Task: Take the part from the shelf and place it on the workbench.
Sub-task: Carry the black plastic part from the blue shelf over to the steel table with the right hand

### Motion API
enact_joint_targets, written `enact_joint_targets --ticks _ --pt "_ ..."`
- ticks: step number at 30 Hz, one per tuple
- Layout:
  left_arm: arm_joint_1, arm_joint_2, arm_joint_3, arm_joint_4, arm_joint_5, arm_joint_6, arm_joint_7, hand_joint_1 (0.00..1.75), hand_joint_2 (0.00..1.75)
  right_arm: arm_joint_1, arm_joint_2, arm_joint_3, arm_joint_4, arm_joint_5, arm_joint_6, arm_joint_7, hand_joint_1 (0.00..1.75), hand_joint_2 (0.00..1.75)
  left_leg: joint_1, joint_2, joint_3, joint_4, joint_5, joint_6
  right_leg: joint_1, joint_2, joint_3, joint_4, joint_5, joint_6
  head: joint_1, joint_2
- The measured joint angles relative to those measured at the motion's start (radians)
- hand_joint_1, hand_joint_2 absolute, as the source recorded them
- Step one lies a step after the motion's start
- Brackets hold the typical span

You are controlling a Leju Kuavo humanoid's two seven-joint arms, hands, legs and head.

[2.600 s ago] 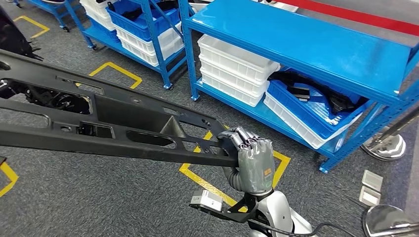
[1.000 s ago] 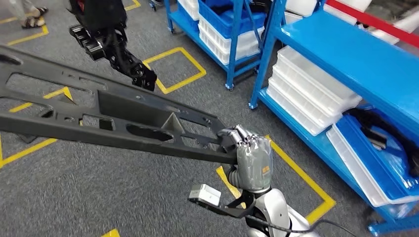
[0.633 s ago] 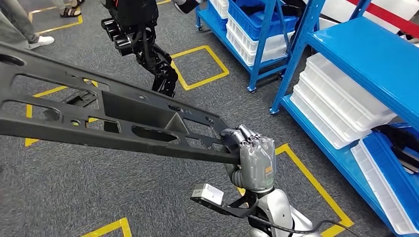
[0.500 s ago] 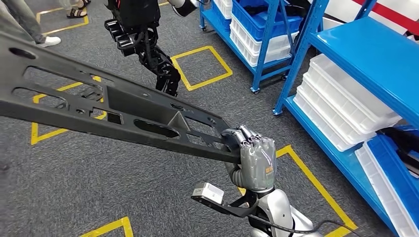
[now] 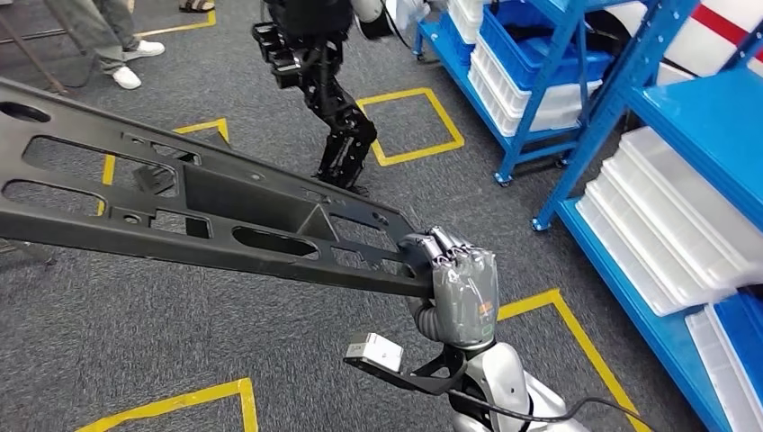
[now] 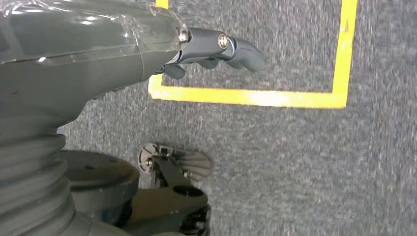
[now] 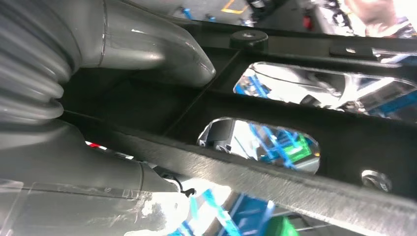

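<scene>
Nearest the camera in the head view, the right robot hand point(image 5: 459, 292) grips one end of the long black part point(image 5: 207, 216), fingers wrapped over its edge; the right wrist view shows the thumb point(image 7: 162, 51) lying against the part's point(image 7: 305, 147) slotted frame. The part juts out to the left above the grey carpet point(image 5: 180, 360), off the shelf and carried in the air. Compared with the earlier pictures the hand and part sit at the same place in the picture, while the whole scene behind them has slid rightward, which means the camera has turned: the blue shelf point(image 5: 693, 117) with its white bins point(image 5: 666, 216), once spread across the upper middle, is now pushed to the right edge. Yellow floor markings point(image 5: 576, 333) have shifted likewise. The left robot hand point(image 6: 74, 54) hangs over the carpet beside a yellow taped square point(image 6: 255, 96), holding nothing, its visible fingers only loosely bent.

Farther off, beyond the part, another dark robot's legs point(image 5: 328, 99) stand on the carpet by a yellow square point(image 5: 414, 121), directly ahead. A person's legs and shoes point(image 5: 112, 40) show at the far upper left. A second blue rack point(image 5: 531, 63) with blue and white bins stands at the upper right, left of the nearer shelf.
</scene>
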Motion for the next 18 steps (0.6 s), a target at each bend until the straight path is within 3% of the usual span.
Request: enact_joint_targets --ticks 1,3,4,5,6,8,10,12,13,15,17,18 --pt "0.000 0.000 0.000 0.000 0.001 0.000 0.000 0.00 1.75 -0.001 0.000 0.000 0.000 -0.001 0.000 0.000 1.75 1.75 0.001 -0.008 0.004 -0.004 0.001 0.005 0.000 0.027 -0.025 0.054 -0.028 0.001 0.003 0.000" --pt "-0.001 -0.001 0.000 0.000 0.001 0.000 -0.001 0.00 1.75 0.000 0.000 0.001 0.000 -0.004 0.000 -0.001 1.75 1.75 -0.001 -0.028 0.004 -0.003 -0.001 0.012 0.001 0.051 -0.093 0.177 -0.076 0.001 0.008 0.000" --pt "-0.001 -0.001 0.000 0.000 0.001 -0.001 -0.001 0.00 1.75 0.000 0.000 0.002 0.000 -0.005 0.000 -0.001 1.75 1.75 -0.002 -0.039 0.005 -0.002 -0.002 0.013 0.001 0.054 -0.116 0.210 -0.078 0.001 0.009 0.000" --pt "0.000 -0.001 0.000 0.000 0.001 -0.001 -0.001 0.00 1.75 0.001 0.000 0.002 0.000 -0.006 0.000 -0.001 1.75 1.75 -0.003 -0.052 0.006 -0.001 -0.003 0.013 0.001 0.055 -0.122 0.207 -0.059 0.000 0.009 0.000" --pt "0.000 -0.001 0.000 0.000 0.001 -0.001 -0.001 0.00 1.75 0.000 -0.001 0.002 0.000 -0.006 0.000 -0.001 1.75 1.75 -0.003 -0.065 0.008 0.001 -0.004 0.012 0.001 0.059 -0.109 0.163 -0.021 -0.002 0.011 0.000" --pt "-0.001 -0.001 0.000 0.000 0.001 -0.001 -0.001 0.00 1.75 -0.001 -0.001 0.003 0.000 -0.007 0.000 -0.001 1.75 1.75 -0.003 -0.088 0.006 0.011 -0.010 0.006 -0.001 0.090 -0.062 0.034 0.054 -0.005 0.014 0.000" --pt "-0.002 -0.001 0.000 0.000 0.001 -0.001 0.000 0.00 1.75 -0.002 -0.002 0.005 0.001 -0.007 0.000 -0.001 1.75 1.75 -0.003 -0.106 -0.004 0.020 -0.012 -0.003 -0.002 0.116 -0.039 -0.033 0.077 -0.011 0.015 0.000" --pt "-0.001 0.000 0.000 0.000 0.001 -0.001 0.000 0.00 1.75 -0.003 -0.003 0.007 0.001 -0.008 0.000 -0.001 1.75 1.75 -0.001 -0.120 -0.011 0.021 -0.010 -0.013 0.000 0.107 -0.038 -0.039 0.075 -0.018 0.014 0.000" --pt "-0.001 0.000 0.000 0.000 0.001 -0.001 0.000 0.00 1.75 -0.003 -0.004 0.007 0.001 -0.008 0.000 -0.001 1.75 1.75 -0.001 -0.120 -0.011 0.024 -0.012 -0.018 0.000 0.097 -0.035 -0.042 0.077 -0.022 0.013 0.000" --pt "-0.001 0.001 0.000 0.000 0.001 -0.001 0.000 0.00 1.75 -0.005 -0.004 0.008 0.001 -0.008 0.000 0.000 1.75 1.75 -0.004 -0.088 -0.025 0.064 -0.036 -0.029 -0.003 0.075 -0.026 -0.050 0.078 -0.032 0.007 0.000" --pt "-0.001 0.001 0.000 0.000 0.001 -0.001 -0.001 0.00 1.75 -0.006 -0.004 0.008 0.001 -0.008 0.000 -0.001 1.75 1.75 -0.001 -0.040 -0.076 0.169 -0.086 -0.041 -0.002 0.051 -0.019 -0.053 0.075 -0.038 -0.002 0.000" --pt "-0.001 0.001 0.000 0.000 0.001 -0.001 -0.001 0.00 1.75 -0.006 -0.004 0.008 0.001 -0.008 0.000 -0.001 1.75 1.75 0.003 -0.028 -0.109 0.229 -0.108 -0.045 -0.001 0.038 -0.016 -0.053 0.072 -0.040 -0.003 0.000"
